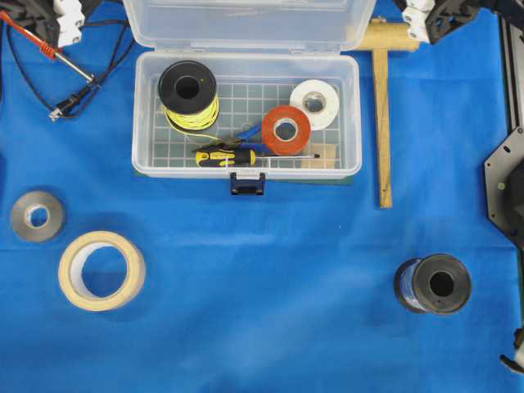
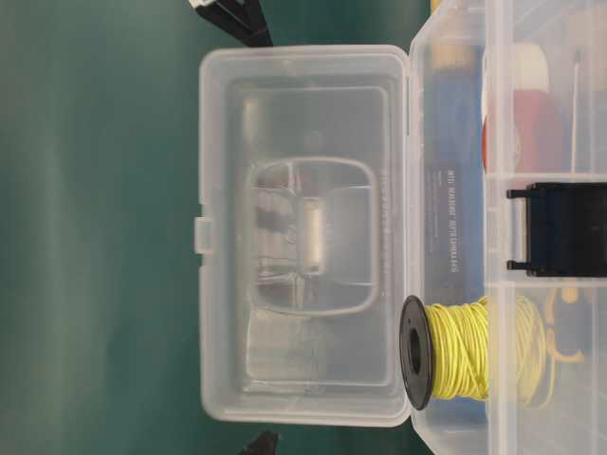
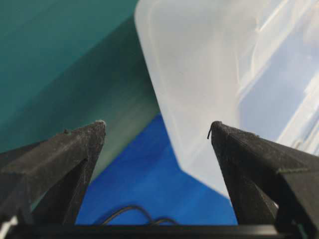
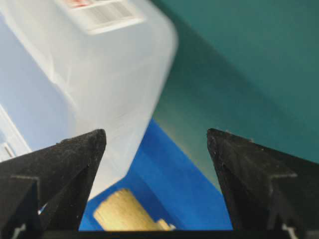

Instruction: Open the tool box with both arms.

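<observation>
The clear tool box [image 1: 246,170] stands open at the back middle of the blue cloth, its lid [image 1: 254,24] swung up and back and its dark latch [image 1: 247,182] hanging at the front. Inside lie a yellow wire spool [image 1: 188,94], a red tape roll [image 1: 286,129], a white tape roll [image 1: 314,102] and a screwdriver [image 1: 237,155]. My left gripper [image 3: 157,129] is open and empty beside the lid's left corner [image 3: 199,74]. My right gripper [image 4: 155,134] is open and empty beside the lid's right corner [image 4: 99,64]. Neither touches the lid. The table-level view shows the upright lid [image 2: 303,237].
A wooden T-shaped piece [image 1: 382,115] lies right of the box. A grey roll [image 1: 37,215] and a masking tape ring [image 1: 101,270] lie front left, and a black spool [image 1: 434,284] front right. Cables and a red-handled tool [image 1: 49,49] lie back left.
</observation>
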Available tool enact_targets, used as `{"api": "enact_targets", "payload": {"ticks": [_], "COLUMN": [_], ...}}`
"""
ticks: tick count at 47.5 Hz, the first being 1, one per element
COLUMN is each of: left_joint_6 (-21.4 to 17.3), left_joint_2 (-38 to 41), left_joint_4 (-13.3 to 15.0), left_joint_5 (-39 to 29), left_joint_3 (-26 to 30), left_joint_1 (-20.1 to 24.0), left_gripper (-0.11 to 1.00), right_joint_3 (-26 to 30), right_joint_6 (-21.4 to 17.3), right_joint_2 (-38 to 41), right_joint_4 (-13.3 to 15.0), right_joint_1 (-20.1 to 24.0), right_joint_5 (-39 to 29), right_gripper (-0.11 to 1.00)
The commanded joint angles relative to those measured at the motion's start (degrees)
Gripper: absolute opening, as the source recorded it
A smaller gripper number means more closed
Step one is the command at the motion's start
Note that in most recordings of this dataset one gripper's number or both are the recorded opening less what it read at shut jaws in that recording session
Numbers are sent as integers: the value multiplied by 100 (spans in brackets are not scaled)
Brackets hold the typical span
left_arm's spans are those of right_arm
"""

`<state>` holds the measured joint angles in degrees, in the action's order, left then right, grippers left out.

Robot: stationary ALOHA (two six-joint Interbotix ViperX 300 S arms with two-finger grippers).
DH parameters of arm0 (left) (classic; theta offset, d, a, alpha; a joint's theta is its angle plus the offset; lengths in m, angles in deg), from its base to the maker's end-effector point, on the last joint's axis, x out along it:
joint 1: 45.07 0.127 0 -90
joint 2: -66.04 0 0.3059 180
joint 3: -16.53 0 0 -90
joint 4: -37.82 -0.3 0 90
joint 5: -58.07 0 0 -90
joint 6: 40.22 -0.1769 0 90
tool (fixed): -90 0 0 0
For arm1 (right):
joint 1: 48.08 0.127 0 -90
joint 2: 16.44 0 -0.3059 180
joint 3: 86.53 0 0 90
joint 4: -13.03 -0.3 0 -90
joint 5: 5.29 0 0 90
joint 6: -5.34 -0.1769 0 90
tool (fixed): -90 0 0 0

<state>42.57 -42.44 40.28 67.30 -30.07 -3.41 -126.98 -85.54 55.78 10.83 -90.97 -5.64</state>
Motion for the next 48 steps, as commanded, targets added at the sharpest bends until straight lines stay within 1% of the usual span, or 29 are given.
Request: {"api": "enact_targets", "payload": {"ticks": [1, 10, 19, 25, 31, 34, 37, 41, 45, 48], "left_joint_6": [0, 0, 70, 88, 176, 264, 352, 431, 439, 431], "left_joint_2": [-220, -729, -1441, -1670, -1705, -1705, -1723, -1767, -1837, -1898], "left_joint_4": [-18, -18, -18, -18, -18, -18, -18, -18, -18, -18], "left_joint_5": [-70, -457, -773, -817, -835, -888, -932, -1020, -1063, -1072], "left_joint_3": [-35, -316, -606, -703, -721, -721, -729, -765, -826, -888], "left_joint_1": [132, 281, 281, 237, 18, -141, -334, -703, -1116, -1512], "left_gripper": [91, 91, 91, 91, 91, 91, 91, 91, 91, 91], "right_joint_3": [-35, -281, -562, -615, -606, -606, -606, -615, -624, -615], "right_joint_6": [0, 0, -9, -18, -18, -18, -18, -18, -18, -18], "right_joint_2": [-290, -888, -1538, -1582, -1512, -1503, -1512, -1512, -1512, -1503], "right_joint_4": [-9, -18, -9, -79, -229, -255, -316, -413, -501, -545], "right_joint_1": [-123, -229, -237, -229, -149, -26, 202, 536, 1055, 1433], "right_joint_5": [-114, -571, -1011, -1090, -1055, -1046, -1072, -1125, -1230, -1274], "right_gripper": [85, 85, 85, 85, 85, 85, 85, 85, 84, 84]}}
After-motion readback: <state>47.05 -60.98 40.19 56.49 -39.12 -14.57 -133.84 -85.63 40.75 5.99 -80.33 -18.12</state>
